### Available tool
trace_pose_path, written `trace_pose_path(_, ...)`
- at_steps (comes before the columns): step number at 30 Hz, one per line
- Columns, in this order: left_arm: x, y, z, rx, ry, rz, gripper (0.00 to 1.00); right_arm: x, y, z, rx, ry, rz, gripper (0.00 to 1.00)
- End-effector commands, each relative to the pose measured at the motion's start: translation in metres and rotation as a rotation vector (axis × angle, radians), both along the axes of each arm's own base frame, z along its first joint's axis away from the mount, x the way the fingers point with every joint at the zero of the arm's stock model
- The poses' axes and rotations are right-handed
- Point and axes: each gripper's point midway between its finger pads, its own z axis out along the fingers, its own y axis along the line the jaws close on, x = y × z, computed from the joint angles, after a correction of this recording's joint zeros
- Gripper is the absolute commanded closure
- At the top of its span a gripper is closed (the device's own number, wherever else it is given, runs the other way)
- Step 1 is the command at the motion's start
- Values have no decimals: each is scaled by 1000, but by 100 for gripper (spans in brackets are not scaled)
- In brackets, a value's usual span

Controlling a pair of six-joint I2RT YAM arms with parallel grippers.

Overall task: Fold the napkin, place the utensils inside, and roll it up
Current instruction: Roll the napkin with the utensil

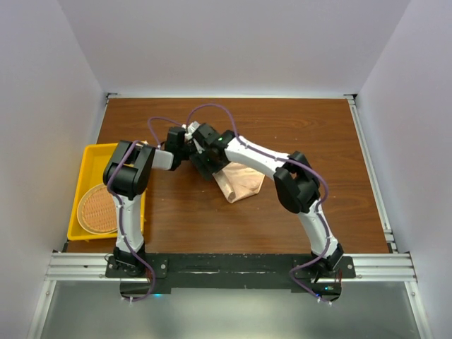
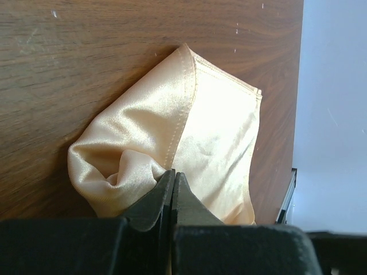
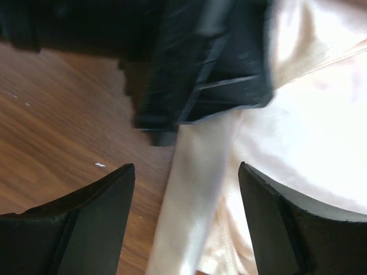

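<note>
- Yellow tray (image 1: 87, 151), far left of the top view; holds a round wicker mat (image 1: 96, 209).
- Left gripper (image 2: 172, 179), centre-left; fingers clenched together, pinching a bunched fold of the napkin (image 1: 242, 183).
- Right gripper (image 3: 184, 220), just right of it; fingers spread wide, released, with a strip of cloth lying between them ungripped.
- Napkin, centre of frame; peach-orange and crumpled into a folded wedge, it lies on the brown wooden table (image 1: 304, 131), partly under the right arm.
</note>
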Motion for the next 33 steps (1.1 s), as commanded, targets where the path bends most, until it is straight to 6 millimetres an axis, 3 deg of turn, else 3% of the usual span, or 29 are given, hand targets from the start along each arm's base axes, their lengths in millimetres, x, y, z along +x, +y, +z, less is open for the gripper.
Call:
trace_pose_path(1,-24,29,-61,189,169,60,100,-1,-9,-10,-139,-70,-6,29)
trace_pose_path(5,-29,29,-63,191,196,58,100,-5,-4,-27,-177,-88,-15,40)
trace_pose_path(10,-32,28,-62,185,217,46,100,-4,-13,-47,-223,-101,-54,46)
trace_pose_path(13,-36,27,-59,173,231,36,100,-8,-16,-58,-223,-88,-63,58)
trace_pose_path(15,-39,27,-55,166,234,30,100,-13,-17,-67,-216,-67,-60,71)
trace_pose_path(19,-35,30,-40,144,230,43,100,-28,-21,-83,-189,0,-45,85)
trace_pose_path(20,-34,32,-30,140,213,50,100,-34,-27,-90,-190,27,-41,89)
trace_pose_path(23,-30,38,-4,141,168,73,94,-48,-18,-95,-111,105,-5,99)
trace_pose_path(30,-30,69,61,142,60,158,57,-73,19,-81,199,265,45,100)
trace_pose_path(33,-44,77,86,134,34,178,51,-78,27,-69,355,361,48,100)
